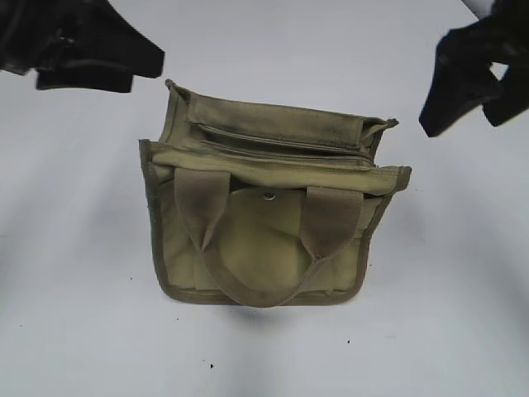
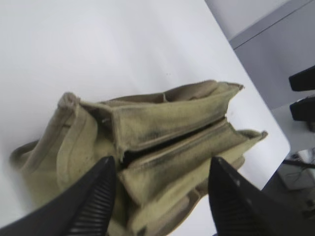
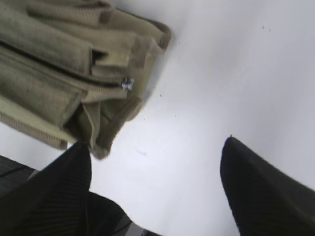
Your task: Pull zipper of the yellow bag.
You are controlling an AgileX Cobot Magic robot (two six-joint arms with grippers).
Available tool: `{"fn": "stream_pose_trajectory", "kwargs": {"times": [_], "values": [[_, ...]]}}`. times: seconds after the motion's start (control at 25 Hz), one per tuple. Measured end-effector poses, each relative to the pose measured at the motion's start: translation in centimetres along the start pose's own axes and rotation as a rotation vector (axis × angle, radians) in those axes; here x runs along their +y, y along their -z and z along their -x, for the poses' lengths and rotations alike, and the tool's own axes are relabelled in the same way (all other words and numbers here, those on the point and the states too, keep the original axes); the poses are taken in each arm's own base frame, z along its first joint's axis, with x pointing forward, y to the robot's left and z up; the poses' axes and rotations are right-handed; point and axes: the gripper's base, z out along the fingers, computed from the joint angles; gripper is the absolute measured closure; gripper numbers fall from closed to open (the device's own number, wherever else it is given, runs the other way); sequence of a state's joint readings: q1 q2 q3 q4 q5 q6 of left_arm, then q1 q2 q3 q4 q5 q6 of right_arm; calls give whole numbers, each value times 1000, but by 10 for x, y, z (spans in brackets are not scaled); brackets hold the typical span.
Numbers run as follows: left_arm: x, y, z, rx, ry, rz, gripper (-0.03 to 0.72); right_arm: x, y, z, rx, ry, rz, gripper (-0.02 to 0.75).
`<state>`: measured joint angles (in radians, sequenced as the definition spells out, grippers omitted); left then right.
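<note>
On the white table (image 1: 74, 314) stands the yellow bag (image 1: 264, 248), boxy olive canvas with two wide webbing handles and a rounded front flap with a metal snap (image 1: 269, 196). Its small silver zipper (image 3: 128, 83) sits at the top's right end. Both arms hang above; the left gripper (image 2: 162, 196) and the right gripper (image 3: 155, 187) are wide open, holding nothing.

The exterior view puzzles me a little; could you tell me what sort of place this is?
Probably a lab or test bench, not a home: a bare white tabletop holds only the yellow bag, with the left pincer and right pincer above it, both open.
</note>
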<state>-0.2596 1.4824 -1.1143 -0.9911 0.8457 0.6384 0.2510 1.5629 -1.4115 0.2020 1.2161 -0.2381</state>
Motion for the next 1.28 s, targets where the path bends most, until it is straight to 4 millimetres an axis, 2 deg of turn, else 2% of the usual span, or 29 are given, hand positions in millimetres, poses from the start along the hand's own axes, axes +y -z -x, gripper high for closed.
{"fn": "stream_pose_trajectory", "kwargs": {"times": [0.12,0.28,0.4,0.56,0.72,0.84,0.92,1.08,1.28], "values": [[-21,40,-10,21,-107,109,220,6,7,-31,18,-7,-2,122],[-42,93,-34,43,-133,285,214,15,12,-81,42,-23,0,144],[-48,125,-66,35,-122,419,214,23,15,-122,44,-33,0,146],[-52,159,-124,-44,-154,539,214,32,16,-174,15,-30,-6,146],[-43,171,-176,-92,-201,631,214,39,17,-218,-89,-16,-25,147],[-39,177,-208,-155,-233,653,214,41,10,-241,-142,-10,-34,148],[-36,177,-223,-185,-246,656,214,42,8,-251,-197,-4,-45,148],[-32,175,-240,-229,-262,654,214,45,14,-262,-318,12,-66,148],[-32,174,-240,-254,-270,652,214,46,17,-266,-355,19,-74,148]]}}
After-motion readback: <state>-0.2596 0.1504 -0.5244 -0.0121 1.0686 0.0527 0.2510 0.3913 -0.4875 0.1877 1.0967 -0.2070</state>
